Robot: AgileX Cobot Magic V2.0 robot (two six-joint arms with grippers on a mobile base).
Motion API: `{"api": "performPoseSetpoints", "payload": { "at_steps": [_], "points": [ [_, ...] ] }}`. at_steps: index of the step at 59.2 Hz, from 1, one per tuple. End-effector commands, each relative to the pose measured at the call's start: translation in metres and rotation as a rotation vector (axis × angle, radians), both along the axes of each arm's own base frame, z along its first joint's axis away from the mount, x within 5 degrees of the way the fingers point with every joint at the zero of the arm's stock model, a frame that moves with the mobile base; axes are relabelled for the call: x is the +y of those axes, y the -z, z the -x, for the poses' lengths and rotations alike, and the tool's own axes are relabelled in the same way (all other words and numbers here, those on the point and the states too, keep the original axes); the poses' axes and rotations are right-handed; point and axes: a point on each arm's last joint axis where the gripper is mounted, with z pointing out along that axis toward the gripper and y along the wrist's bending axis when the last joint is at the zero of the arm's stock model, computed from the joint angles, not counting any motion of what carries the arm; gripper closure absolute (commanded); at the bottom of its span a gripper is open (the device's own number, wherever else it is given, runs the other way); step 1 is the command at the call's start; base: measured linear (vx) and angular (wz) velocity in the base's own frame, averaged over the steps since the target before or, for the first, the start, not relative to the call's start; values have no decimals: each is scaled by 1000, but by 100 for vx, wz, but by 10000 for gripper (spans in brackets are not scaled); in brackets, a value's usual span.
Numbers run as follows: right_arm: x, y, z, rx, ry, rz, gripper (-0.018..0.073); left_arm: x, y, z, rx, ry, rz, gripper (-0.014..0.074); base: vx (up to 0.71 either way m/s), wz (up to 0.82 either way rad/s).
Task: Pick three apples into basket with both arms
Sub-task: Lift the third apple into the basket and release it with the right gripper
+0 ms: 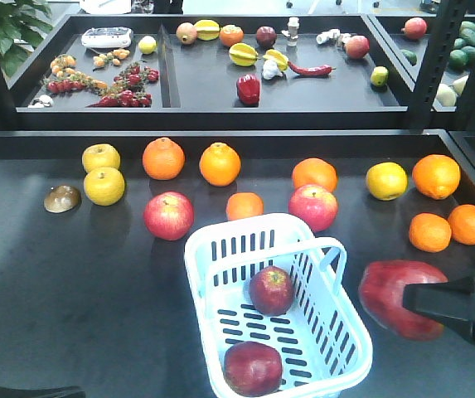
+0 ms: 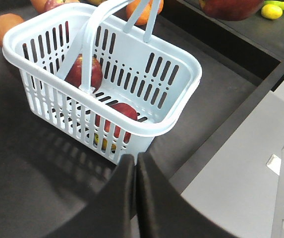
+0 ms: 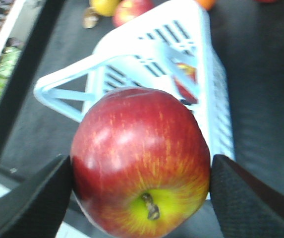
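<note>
Apple (image 3: 141, 161) clamped between right jaws, stem toward camera; left jaws closed, empty.

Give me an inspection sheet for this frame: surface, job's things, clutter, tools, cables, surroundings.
Surface: dark tabletop, no spills seen.
Job's things: basket upright near the front edge; two dark-red apples inside, one mid-basket, one at the near end; third apple held right of the basket.
Clutter: oranges, yellow apples, two lighter red apples and a brownish object behind the basket.
Tools: right tool shut on the third apple; left tool shut, empty, near the basket.
Cables: nothing seen.
Surroundings: rear trays with assorted produce; plant at top left.
</note>
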Motion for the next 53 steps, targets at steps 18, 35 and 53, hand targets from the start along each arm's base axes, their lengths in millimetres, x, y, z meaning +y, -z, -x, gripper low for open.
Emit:
{"api": "performPoseSetpoints", "payload": {
  "at_steps": [18, 35, 53],
  "points": [
    [3, -59, -9, -170, -77, -44, 565, 0, -11, -4, -39, -38, 49, 603, 0, 0],
    [26, -85, -41, -102, -274, 133, 565, 0, -12, -5, -45, -45, 52, 603, 0, 0],
    [86, -53, -78, -70, -333, 326, 564, 0, -11, -5, -46, -43, 49, 603, 0, 0]
  ]
}}
